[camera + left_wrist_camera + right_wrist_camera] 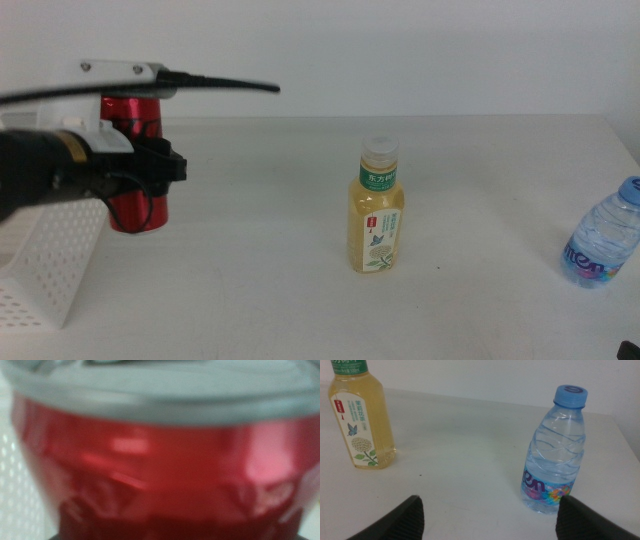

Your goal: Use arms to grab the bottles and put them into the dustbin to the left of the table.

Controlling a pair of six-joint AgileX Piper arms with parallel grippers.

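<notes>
The can [136, 165] hangs upright at 9 o'clock in the middle view, clear of the worktop [300, 250], with the left gripper [160, 168] clamped across its middle. In the left wrist view the can [160, 465] fills the picture, red wall under a grey rim; the fingers do not show there, so the clamp is judged from the middle view alone. The can sits just beside the bin's [50, 260] right side, not yet over its opening, which suits a carry toward a drop rather than a release now.

The tea bottle [377, 210] stands upright near the centre, well apart from the can. The water bottle [605, 240] stands at 3 o'clock by the worktop's edge.

In the right wrist view the right gripper [490, 517] waits low, fingers wide apart, facing the water bottle [554, 455], with the tea bottle [362, 415] further off. 2 bottles remain, so the task looks about 1 third along.
</notes>
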